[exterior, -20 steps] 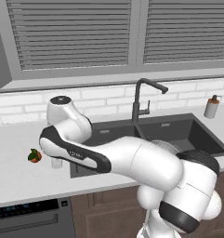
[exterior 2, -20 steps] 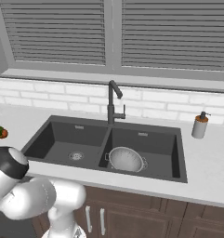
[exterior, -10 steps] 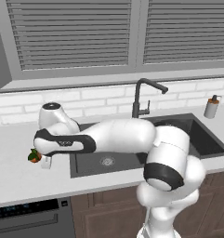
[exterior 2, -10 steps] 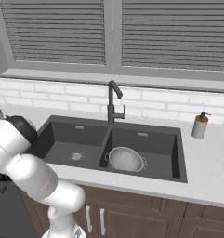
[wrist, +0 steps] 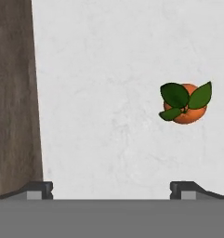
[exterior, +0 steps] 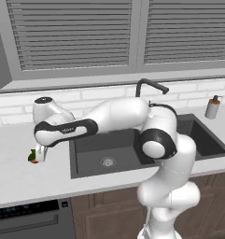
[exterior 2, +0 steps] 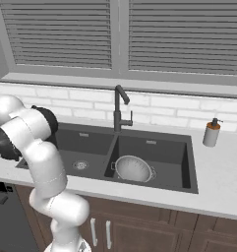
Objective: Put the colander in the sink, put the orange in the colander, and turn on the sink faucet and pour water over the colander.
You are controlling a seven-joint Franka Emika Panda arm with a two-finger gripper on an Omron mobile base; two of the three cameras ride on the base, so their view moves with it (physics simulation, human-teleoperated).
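Observation:
The orange point(wrist: 185, 106), small and leaf-topped, lies on the pale counter left of the sink point(exterior: 88, 173). In the left base view my gripper point(exterior: 40, 153) hangs just above the counter, with the orange point(exterior: 32, 158) peeking out at its left side. In the hand view the gripper point(wrist: 111, 189) is open and nothing is between its fingertips point(wrist: 39, 188); the orange sits ahead and to the right, in line with the right tip. The colander point(exterior 2: 133, 168), pale metal, rests in the right basin of the sink point(exterior 2: 154, 189). The sink faucet point(exterior 2: 119, 109) stands behind the divider, with no water running.
A pale soap dispenser point(exterior 2: 211, 133) stands on the counter right of the sink. A white brick wall and shuttered windows run behind. The counter's front edge and brown cabinet face point(wrist: 13, 97) show along the left of the hand view.
The arm has swung further left across the counter, carrying the open gripper from beside the sink's left rim to right by the orange. The orange and colander have not moved.

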